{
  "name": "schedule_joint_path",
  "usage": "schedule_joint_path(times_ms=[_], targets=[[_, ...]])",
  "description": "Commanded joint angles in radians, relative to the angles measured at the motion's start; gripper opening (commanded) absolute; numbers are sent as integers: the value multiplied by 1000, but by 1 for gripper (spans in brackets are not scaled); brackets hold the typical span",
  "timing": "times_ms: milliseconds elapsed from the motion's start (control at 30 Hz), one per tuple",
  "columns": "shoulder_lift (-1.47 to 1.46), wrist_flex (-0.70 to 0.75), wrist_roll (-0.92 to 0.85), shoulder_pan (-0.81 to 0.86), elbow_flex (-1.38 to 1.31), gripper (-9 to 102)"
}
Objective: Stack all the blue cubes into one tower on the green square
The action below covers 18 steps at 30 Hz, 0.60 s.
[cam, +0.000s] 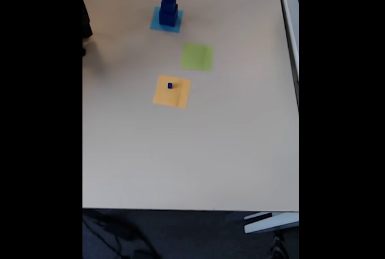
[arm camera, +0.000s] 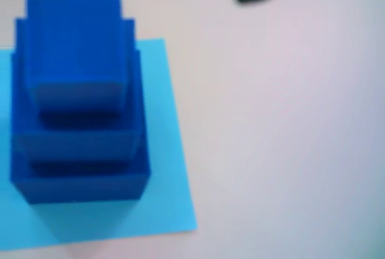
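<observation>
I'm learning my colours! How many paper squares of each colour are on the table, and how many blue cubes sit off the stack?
Light-blue square: 1
Green square: 1
Orange-yellow square: 1
Tiny blue cube off the tower: 1
Total: 4

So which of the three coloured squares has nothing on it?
The green square. The light-blue square carries the tower; the orange-yellow square has a tiny blue cube.
</observation>
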Motion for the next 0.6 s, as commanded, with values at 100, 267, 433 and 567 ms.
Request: schedule_joint_path(times_ms=[100,267,433,567], targets=[[-40,41,-40,2,-104,26],[-61,60,-72,11,-106,25],[-89,91,-75,-3,-126,24],[-107,91,-118,-6,-126,24]])
